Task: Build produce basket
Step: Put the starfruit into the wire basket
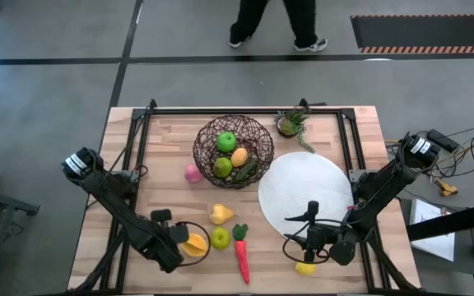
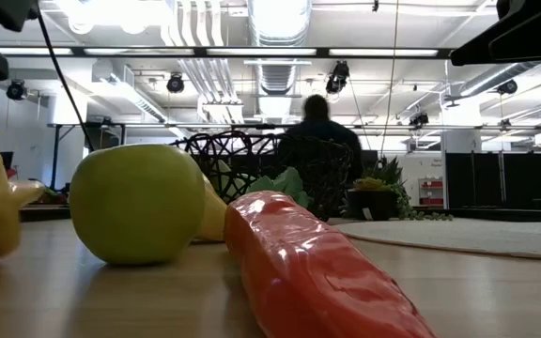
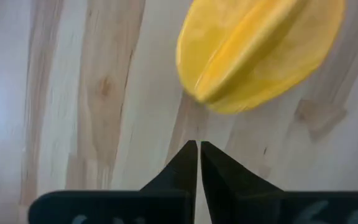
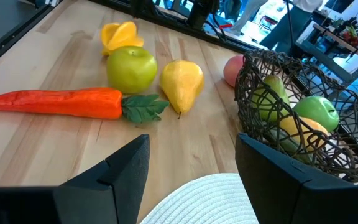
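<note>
Table (image 1: 163,136): pale wooden top with a dark frame along its far edge; both arms reach in from the left and right sides.
Plate (image 1: 303,191): flat white round plate at about 4 o'clock from the table's middle, just beside the basket.
Basket (image 1: 234,151): dark woven wire bowl at 12 o'clock near the far edge. It holds a green apple, a green pear, an orange-yellow fruit and something dark green, probably the cucumber, though the mesh hides most of it.
Left gripper (image 1: 178,244): at 8 o'clock near the front edge; its fingers are clenched tip to tip on nothing, and the star fruit lies just beyond the tips.
Right gripper (image 1: 303,245): at 5 o'clock over the plate's near rim, fingers spread apart and empty.
Carrot (image 1: 242,253): red-orange with a green top, at 6 o'clock.
Star fruit (image 1: 192,243): yellow-orange, ridged, at 7 o'clock.
Loose green apple (image 1: 220,238): between star fruit and carrot.
Pear (image 1: 220,215): yellow, beyond the loose apple.
Pink fruit (image 1: 192,173): just beside the basket at its 8 o'clock.
Lemon (image 1: 305,268): yellow, at the front edge near the right gripper.
Potted plant (image 1: 290,123): at 1 o'clock by the far edge.
</note>
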Tool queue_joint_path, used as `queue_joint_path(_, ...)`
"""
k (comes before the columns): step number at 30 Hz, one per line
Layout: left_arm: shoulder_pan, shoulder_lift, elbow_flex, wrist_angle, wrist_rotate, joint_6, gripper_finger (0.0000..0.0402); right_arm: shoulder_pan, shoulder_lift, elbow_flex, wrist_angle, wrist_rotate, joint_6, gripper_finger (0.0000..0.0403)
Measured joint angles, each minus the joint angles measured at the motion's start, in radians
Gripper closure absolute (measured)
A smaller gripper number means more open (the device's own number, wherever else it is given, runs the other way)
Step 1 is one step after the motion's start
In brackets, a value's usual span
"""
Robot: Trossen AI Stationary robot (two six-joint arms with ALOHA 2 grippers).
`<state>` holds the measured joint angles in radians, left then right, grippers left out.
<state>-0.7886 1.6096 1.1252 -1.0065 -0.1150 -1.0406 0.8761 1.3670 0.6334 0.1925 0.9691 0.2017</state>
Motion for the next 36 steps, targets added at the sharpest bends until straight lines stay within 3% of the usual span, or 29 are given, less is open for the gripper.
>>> queue_joint_path(4,0.004,-0.011,0.008,-0.002,0.023,0.005,0.0363,0.0,0.0,0.0,0.0,0.0,0.0,0.0179)
queue_joint_path(8,0.011,-0.016,0.048,0.019,0.004,0.057,0.0303,0.0,0.0,0.0,0.0,0.0,0.0,0.0179)
queue_joint_path(15,0.011,-0.015,0.058,0.258,-0.155,0.363,0.0202,0.0,0.0,0.0,0.0,0.0,0.001,0.0179)
queue_joint_path(20,0.034,0.031,0.047,0.288,-0.167,0.474,0.0157,0.0,0.0,0.0,0.0,0.0,0.007,0.0179)
queue_joint_path(28,0.064,0.136,0.047,0.284,-0.077,0.58,0.0103,0.0,0.0,0.0,0.0,0.0,0.006,0.0179)
queue_joint_path(36,0.083,0.232,0.063,0.297,-0.057,0.633,0.0108,0.0,0.0,0.0,0.0,0.0,0.006,0.0179)
